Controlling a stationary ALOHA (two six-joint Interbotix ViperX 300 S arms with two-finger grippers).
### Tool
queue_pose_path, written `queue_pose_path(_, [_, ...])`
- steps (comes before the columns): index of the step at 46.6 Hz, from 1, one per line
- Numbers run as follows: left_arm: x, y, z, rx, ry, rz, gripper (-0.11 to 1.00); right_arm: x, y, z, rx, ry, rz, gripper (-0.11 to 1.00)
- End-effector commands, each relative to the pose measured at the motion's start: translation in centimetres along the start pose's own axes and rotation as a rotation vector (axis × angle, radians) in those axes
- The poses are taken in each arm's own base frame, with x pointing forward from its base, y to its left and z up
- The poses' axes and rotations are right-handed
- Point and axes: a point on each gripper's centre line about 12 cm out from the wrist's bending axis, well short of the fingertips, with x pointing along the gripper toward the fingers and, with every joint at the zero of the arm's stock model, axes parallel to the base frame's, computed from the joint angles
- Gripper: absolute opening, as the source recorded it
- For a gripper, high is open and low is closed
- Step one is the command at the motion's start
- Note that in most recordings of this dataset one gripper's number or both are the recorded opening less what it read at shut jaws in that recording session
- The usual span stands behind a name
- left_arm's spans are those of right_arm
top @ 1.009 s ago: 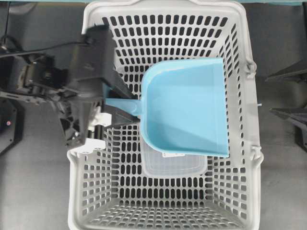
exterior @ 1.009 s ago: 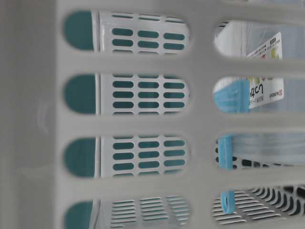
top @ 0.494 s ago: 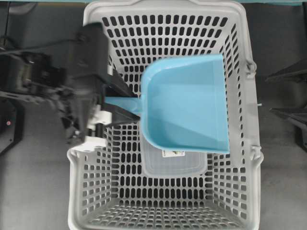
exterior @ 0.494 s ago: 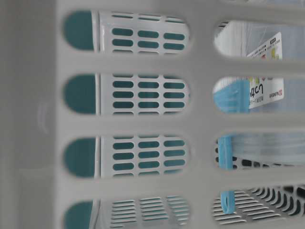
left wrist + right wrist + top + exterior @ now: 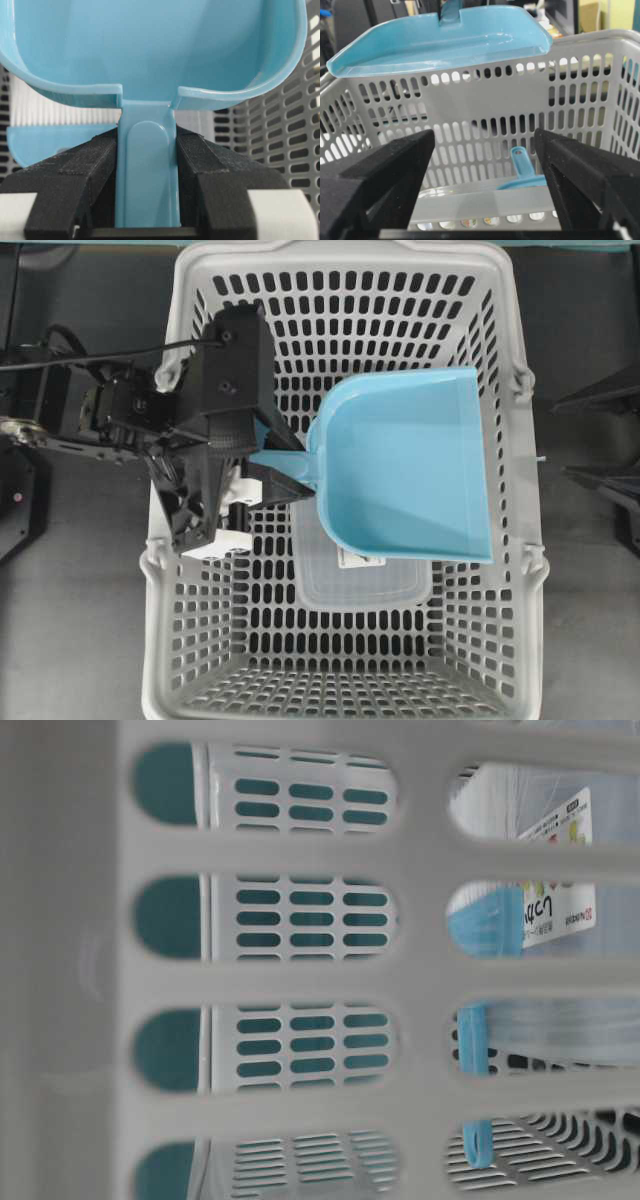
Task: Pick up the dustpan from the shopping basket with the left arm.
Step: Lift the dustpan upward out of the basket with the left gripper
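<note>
The shopping basket [image 5: 345, 680] fills the middle of the overhead view, its slotted grey walls and floor sitting on a dark surface [image 5: 70, 640]. The dustpan [image 5: 405, 465] — light blue, with its open scoop facing up — is held over the basket's interior, its wide mouth toward the basket's right wall and its short handle pointing to the basket's left wall. From the right wrist view the dustpan [image 5: 440, 37] sits above the basket's near rim, clear of the floor.

The left gripper [image 5: 285, 472] reaches in over the basket's left rim, and its black jaws are clamped on the dustpan handle. The left wrist view shows this plainly: the handle [image 5: 146, 170] runs straight up between the two black fingers [image 5: 85, 165], each pressed flat against one side of it.

Below the dustpan, on the basket floor, lies a clear plastic tray [image 5: 362, 585] with a small printed label at its upper edge. Inside the basket the right wrist view also shows a second blue handle [image 5: 521, 167], possibly a brush, though too little of it is visible to be sure.

The right gripper [image 5: 485, 185] hangs outside the basket, facing its wall — its jaws are spread wide with nothing between them.
</note>
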Motion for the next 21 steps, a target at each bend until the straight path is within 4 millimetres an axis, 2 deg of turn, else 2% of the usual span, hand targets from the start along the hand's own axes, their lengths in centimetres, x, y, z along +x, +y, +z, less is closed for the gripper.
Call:
queue_pose_path(1, [-0.86, -0.21, 0.95, 0.002, -0.036, -0.006, 0.27, 0.12, 0.05, 0.21, 0.003, -0.006, 0.002, 0.77])
queue_pose_path(21, [-0.67, -0.30, 0.74, 0.002, -0.026, -0.007, 0.27, 0.12, 0.02, 0.20, 0.003, -0.005, 0.000, 0.77])
